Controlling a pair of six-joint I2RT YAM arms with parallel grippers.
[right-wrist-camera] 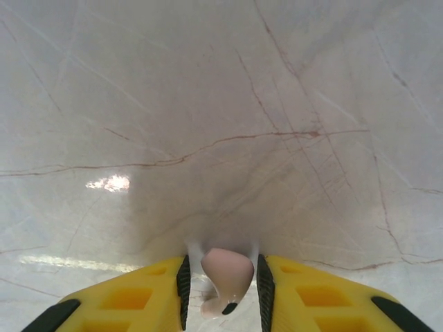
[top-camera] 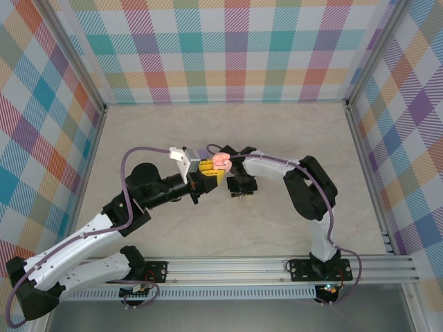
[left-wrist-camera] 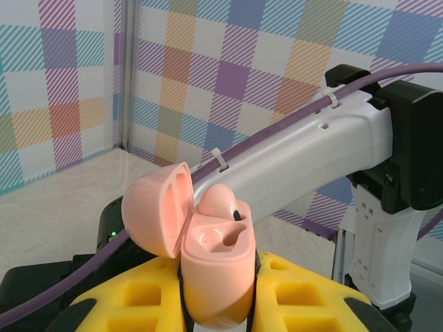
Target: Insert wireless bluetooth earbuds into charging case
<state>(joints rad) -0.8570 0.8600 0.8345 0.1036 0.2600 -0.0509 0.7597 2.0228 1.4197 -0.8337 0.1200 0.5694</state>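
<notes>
At the near edge of the table (top-camera: 228, 232), a metal rail (top-camera: 242, 266) carries both arm bases. From there the left arm (top-camera: 90, 238) reaches away and to the right, while the right arm (top-camera: 320, 238) rises and bends back to the left. The two meet above the middle of the table.

The left claw (left-wrist-camera: 218, 297) is pressed against the lower body of a pink charging case (left-wrist-camera: 218, 273), with a yellow finger (left-wrist-camera: 138, 297) on each side holding it upright. The lid (left-wrist-camera: 156, 211) is swung open to the left. Inside, the nearer socket (left-wrist-camera: 221, 238) shows as an open hollow. A seated earbud (left-wrist-camera: 220, 199) rests in the farther socket, its rounded head standing above the rim.

The right claw (right-wrist-camera: 225, 287) is closing on a pale pinkish-beige earbud (right-wrist-camera: 227, 270) between its yellow fingers. The bud lies on the marbled table with a soft shadow under it, and its lower end has a dark tip. From the wrist view it cannot be told how this bud stands in relation to the case. From above, the case shows as a pink spot, with the right arm's black wrist just to its right.

Just behind the case in the left wrist view, the right arm's white link crosses the scene with a purple cable (left-wrist-camera: 277, 124) tied along it. Farther off, the bare table runs to plaid walls (left-wrist-camera: 228, 69) at the far and side edges.
</notes>
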